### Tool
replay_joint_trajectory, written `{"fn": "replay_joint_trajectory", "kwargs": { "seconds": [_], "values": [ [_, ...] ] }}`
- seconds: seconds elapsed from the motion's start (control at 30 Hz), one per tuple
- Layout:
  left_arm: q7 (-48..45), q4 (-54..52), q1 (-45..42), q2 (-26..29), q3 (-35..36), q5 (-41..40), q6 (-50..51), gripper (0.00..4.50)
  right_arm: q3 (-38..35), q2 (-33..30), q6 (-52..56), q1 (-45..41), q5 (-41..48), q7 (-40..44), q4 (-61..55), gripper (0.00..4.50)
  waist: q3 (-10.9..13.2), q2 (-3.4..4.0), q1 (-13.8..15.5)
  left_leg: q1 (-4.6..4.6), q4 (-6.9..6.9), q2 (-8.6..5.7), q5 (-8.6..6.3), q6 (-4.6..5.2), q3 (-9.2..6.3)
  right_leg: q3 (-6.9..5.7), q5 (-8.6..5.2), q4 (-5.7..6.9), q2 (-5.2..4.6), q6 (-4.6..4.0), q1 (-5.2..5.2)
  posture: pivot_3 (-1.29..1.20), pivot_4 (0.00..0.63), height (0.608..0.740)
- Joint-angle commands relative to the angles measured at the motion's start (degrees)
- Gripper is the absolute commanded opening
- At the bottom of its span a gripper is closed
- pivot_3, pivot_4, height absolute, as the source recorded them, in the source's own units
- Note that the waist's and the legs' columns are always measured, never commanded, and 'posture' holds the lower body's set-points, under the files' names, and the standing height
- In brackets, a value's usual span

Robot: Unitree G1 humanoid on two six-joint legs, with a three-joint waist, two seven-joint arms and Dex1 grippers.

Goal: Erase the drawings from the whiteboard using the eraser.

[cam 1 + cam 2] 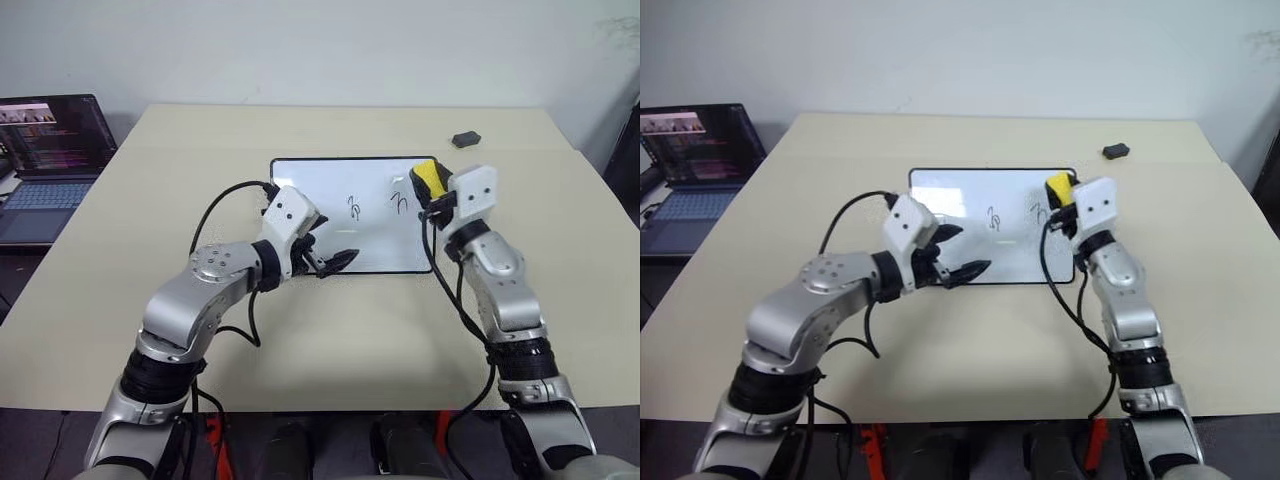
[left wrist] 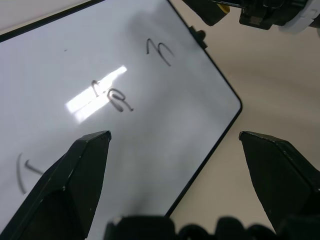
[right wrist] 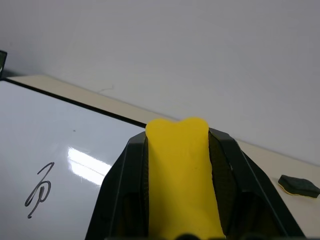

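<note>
hovering over the whiteboard's [image 1: 375,255] near edge, the left tool [image 1: 335,262] has its fingers spread wide and empty. the right tool [image 1: 432,192] is clamped on the yellow eraser [image 1: 429,177] above the board's far right corner. all three drawings [image 2: 119,99] look untouched, so wiping seems not yet begun. the board lies mid-tabletop [image 1: 330,340] with bare room on every side; a small dark lump [image 1: 466,138] sits well beyond, a laptop [image 1: 50,160] far left.
</note>
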Motion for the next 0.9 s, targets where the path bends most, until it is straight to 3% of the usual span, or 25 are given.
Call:
{"fn": "replay_joint_trajectory", "kwargs": {
  "seconds": [0.03,0.2,0.33,0.57,0.7,0.9],
  "values": [
    [0.8,-2.16,-0.89,0.4,1.75,0.17,0.76,4.5,0.85,0.51,-2.82,-3.11,-2.16,-0.74,4.58,1.28,0.0,0.0,0.01,0.0,0.0,-0.01,0.0,0.0,0.01,0.01,0.0,0.0,-0.01,0.0,0.0,0.0,0.15,0.74],
    [0.44,-3.12,-0.56,0.95,1.72,-0.09,1.38,4.5,-0.23,0.89,-5.03,-7.32,-3.91,-3.82,14.91,1.28,0.02,0.0,-0.01,-0.02,0.01,-0.03,0.0,0.0,0.02,0.01,0.0,0.0,-0.03,-0.01,-0.01,0.0,0.15,0.74],
    [-0.14,-3.39,0.48,1.39,1.71,0.03,0.69,4.5,0.48,1.23,-3.05,-6.03,-3.82,-3.24,20.22,1.28,0.01,0.0,-0.02,0.0,0.0,-0.02,0.0,0.0,0.01,0.01,0.0,0.0,-0.03,-0.01,0.01,0.0,0.15,0.74],
    [-1.02,-1.96,2.07,1.79,1.89,0.63,-1.95,4.5,4.92,1.26,6.81,1.52,-4.52,2.11,16.58,1.27,-0.31,-0.3,-0.13,0.4,0.07,-0.01,0.0,0.0,-0.02,-0.01,0.01,0.03,-0.03,0.0,0.41,0.0,0.15,0.74],
    [-1.37,-0.73,2.19,1.56,1.58,1.23,-3.36,4.5,8.37,-0.01,10.69,4.26,-6.44,5.13,13.6,1.27,-0.41,-0.4,-0.67,1.21,0.05,0.0,-0.01,0.01,0.01,0.04,-0.18,-0.07,-0.03,0.27,1.2,0.0,0.15,0.74],
    [-1.41,-0.74,2.37,1.53,1.46,1.43,-3.66,4.5,9.05,-0.54,11.7,3.97,-6.99,5.92,7.38,1.27,-0.47,-0.46,-1.29,1.3,0.08,0.01,0.16,0.08,0.0,0.11,-0.1,-0.05,0.02,0.08,1.24,0.0,0.15,0.74]
  ]
}}
